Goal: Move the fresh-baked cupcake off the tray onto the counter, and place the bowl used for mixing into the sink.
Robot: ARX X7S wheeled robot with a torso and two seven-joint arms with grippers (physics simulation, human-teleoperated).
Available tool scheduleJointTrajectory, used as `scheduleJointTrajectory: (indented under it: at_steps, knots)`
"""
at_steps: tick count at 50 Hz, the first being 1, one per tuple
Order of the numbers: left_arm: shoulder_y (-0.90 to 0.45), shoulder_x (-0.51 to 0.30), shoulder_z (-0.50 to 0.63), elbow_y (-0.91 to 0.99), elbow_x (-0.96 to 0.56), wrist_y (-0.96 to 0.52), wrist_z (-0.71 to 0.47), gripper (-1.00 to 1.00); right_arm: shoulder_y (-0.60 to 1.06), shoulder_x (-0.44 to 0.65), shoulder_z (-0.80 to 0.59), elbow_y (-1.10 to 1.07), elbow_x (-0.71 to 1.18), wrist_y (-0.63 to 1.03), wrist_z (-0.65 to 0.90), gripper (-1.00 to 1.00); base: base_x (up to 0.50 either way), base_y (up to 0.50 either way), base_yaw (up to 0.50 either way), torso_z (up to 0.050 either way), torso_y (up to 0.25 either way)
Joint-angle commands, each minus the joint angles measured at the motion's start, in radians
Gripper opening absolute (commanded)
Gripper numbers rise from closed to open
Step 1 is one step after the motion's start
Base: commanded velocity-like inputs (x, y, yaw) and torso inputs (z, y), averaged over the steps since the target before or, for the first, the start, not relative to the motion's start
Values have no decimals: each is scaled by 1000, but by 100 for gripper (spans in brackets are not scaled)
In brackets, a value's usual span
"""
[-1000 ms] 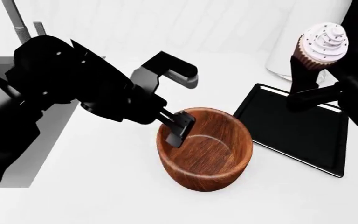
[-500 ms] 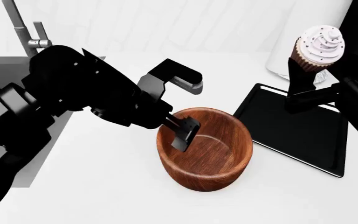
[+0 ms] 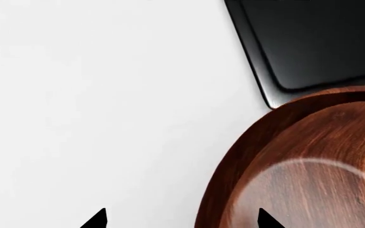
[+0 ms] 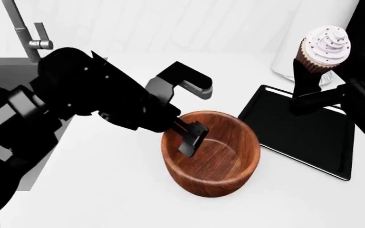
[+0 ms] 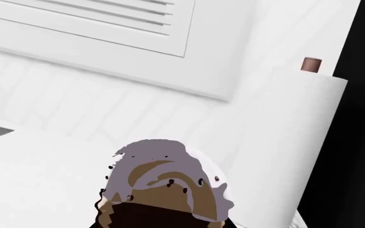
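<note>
Cupcake: white-frosted, sprinkled, brown-wrapped

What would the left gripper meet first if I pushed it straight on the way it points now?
Probably the reddish-brown wooden bowl: the left gripper straddles the near rim, one finger already inside, so the inner floor or the rim comes first. Depth is unclear.

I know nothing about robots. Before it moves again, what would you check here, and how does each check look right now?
1. Right gripper holds the cupcake: ok, it is lifted above the tray.
2. Left gripper straddles the bowl wall, one finger inside: ok.
3. Left gripper closed firmly on the rim: cannot tell.
4. Bare counter available for the cupcake: ok.
5. Bowl upright on the counter beside the tray: ok; whether they touch, cannot tell.
6. Sink interior free for the bowl: cannot tell, the left arm hides it.
</note>
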Motion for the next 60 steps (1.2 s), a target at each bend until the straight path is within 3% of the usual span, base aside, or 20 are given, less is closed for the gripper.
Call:
scheduleJointTrajectory:
  at_steps: [1,4,5,21,34,60]
  knots:
    - [27,28,9,19,-19,12,13,100,-2,0,0,-4,-21,2,-9,-100,0,0,-3,0,0]
    - [30,28,10,26,-23,10,17,100,-2,1,3,-6,-14,2,-5,-100,0,-2,-2,0,0]
    - [33,32,4,10,-25,19,4,-100,-4,2,5,-6,-15,0,-5,-100,0,0,-3,0,0]
    - [21,34,28,30,-8,4,39,-100,-3,4,5,-4,-15,0,-3,-100,0,-1,-1,0,0]
    - [-10,-11,15,96,1,15,26,-100,7,5,6,-6,-8,4,-1,-100,-1,0,0,0,0]
    - [-76,-222,-119,298,-143,20,-139,-100,26,-5,-6,-8,-14,7,-1,-100,0,0,0,0,0]
